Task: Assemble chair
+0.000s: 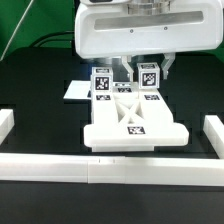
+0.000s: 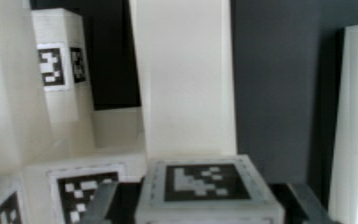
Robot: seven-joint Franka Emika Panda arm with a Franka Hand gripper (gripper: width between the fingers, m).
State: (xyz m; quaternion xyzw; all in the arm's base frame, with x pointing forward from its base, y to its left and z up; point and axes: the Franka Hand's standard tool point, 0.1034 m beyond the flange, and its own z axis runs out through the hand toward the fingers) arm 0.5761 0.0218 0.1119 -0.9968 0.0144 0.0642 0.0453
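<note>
Exterior view: you see the chair (image 1: 133, 122) mid-table, one flat cross-braced panel with two tagged blocks upright at its 12 o'clock edge. The fingers (image 1: 133, 68) are closed around the right one of those blocks.

Wrist view: a tall white post (image 2: 179, 80) stands upright, long axis vertical, behind three tagged blocks.

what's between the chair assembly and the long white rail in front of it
Nothing: in the exterior view only bare black table separates the chair assembly from the rail.

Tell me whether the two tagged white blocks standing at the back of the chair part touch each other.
Apart. In the exterior view, the left block and right block stand with a clear gap between them.
</note>
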